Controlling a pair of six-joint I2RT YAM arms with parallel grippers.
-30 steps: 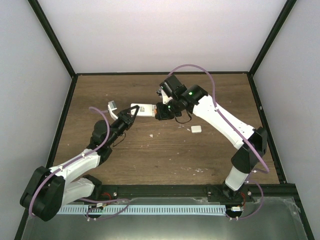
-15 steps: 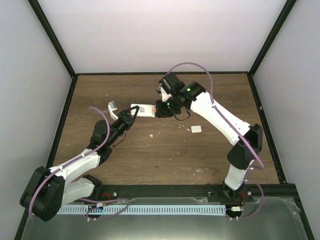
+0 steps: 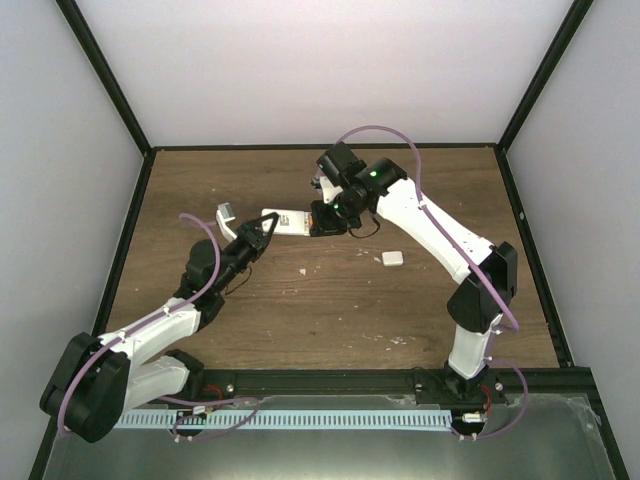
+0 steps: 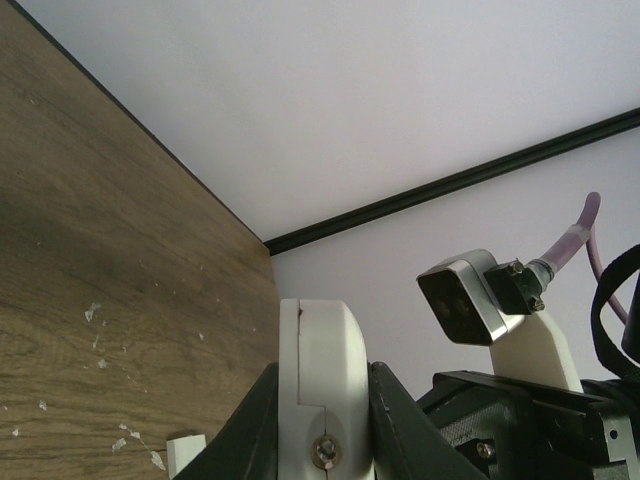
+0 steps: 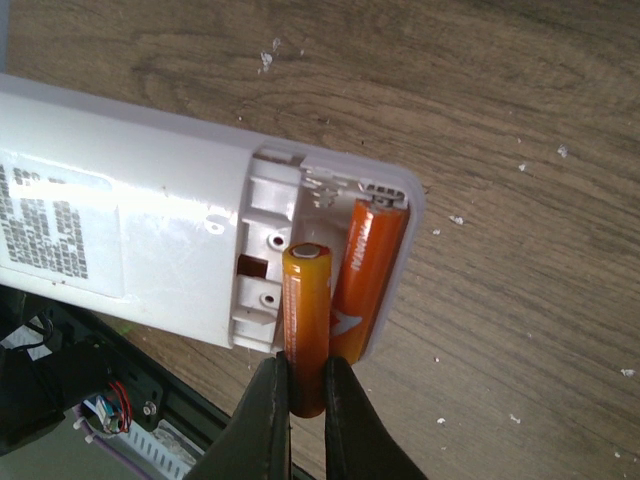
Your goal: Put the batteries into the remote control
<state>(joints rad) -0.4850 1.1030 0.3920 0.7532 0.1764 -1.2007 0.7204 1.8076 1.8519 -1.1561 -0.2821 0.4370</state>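
Note:
The white remote control (image 3: 287,221) hangs above the table, back side up with its battery bay open. My left gripper (image 3: 262,231) is shut on its near end; in the left wrist view the remote's edge (image 4: 322,375) sits clamped between my fingers. In the right wrist view the remote (image 5: 150,215) has one orange battery (image 5: 368,275) lying in the bay. My right gripper (image 5: 305,395) is shut on the second orange battery (image 5: 307,320), held tilted over the empty slot beside the first. In the top view my right gripper (image 3: 320,220) is at the remote's far end.
A small white battery cover (image 3: 392,259) lies on the wooden table right of the remote. A corner of a white piece (image 4: 186,452) shows on the table in the left wrist view. Black frame rails border the table.
My right arm's elbow and forearm have shifted slightly left and back; the gripper has stayed at the remote's end. The left arm and remote have not visibly moved.

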